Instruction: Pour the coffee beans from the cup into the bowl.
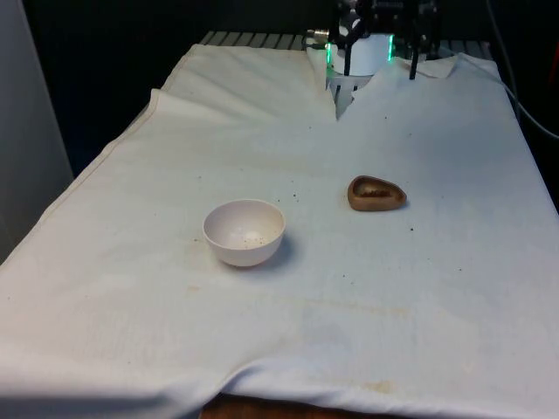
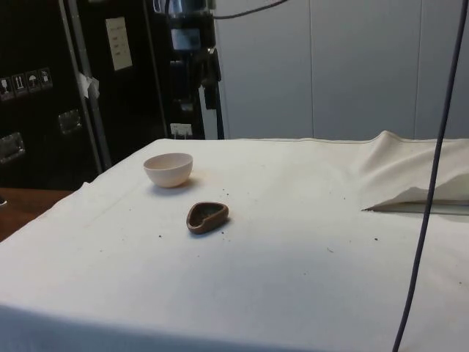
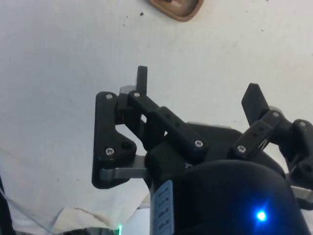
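Nearest the cloth's front edge: bowl (image 1: 244,231), only specks inside. Beyond it, cup (image 1: 376,193) untouched, beans within. Gripper (image 3: 198,93) spread open, empty. Grasping, pouring left.

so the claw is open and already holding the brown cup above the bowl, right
No. The claw is open but holds nothing. The front view shows the cup sitting on the cloth, apart from the bowl.

I see open cloth all around the cup (image 1: 376,193) and bowl (image 1: 244,231), which sit well apart; only a cloth fold (image 1: 345,92) rises at the counter's far end.
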Robot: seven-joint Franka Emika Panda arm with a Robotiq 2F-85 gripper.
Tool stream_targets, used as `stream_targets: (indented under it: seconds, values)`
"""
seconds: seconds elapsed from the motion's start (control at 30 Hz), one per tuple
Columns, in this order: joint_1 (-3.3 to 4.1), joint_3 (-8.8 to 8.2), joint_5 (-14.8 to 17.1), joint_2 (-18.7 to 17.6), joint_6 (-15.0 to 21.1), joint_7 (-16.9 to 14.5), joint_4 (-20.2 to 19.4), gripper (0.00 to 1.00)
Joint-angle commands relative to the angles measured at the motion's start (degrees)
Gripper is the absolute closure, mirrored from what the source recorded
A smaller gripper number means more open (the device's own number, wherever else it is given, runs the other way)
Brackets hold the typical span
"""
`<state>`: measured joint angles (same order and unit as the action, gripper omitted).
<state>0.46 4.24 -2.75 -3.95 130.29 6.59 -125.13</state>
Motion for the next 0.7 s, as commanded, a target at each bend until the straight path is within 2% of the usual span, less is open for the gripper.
stream_targets:
  seconds: [0.0,0.27,0.3,0.53,0.57,0.6,0.67]
  values:
    - [0.00,0.00,0.00,-0.40,0.29,0.00,-0.06,0.00]
    - [0.17,0.06,-0.40,-3.44,5.84,0.46,-1.89,0.00]
    - [0.11,0.06,0.00,-3.44,5.16,0.00,-1.72,0.00]
    - [0.11,-0.06,-0.46,-5.39,10.49,0.57,-3.15,0.00]
    - [0.06,0.06,0.00,-5.39,9.28,0.06,-2.75,0.00]
    - [0.17,-0.06,-0.46,-5.90,11.86,0.57,-3.84,0.00]
    - [0.17,-0.11,-0.46,-6.13,12.49,0.52,-4.13,0.00]
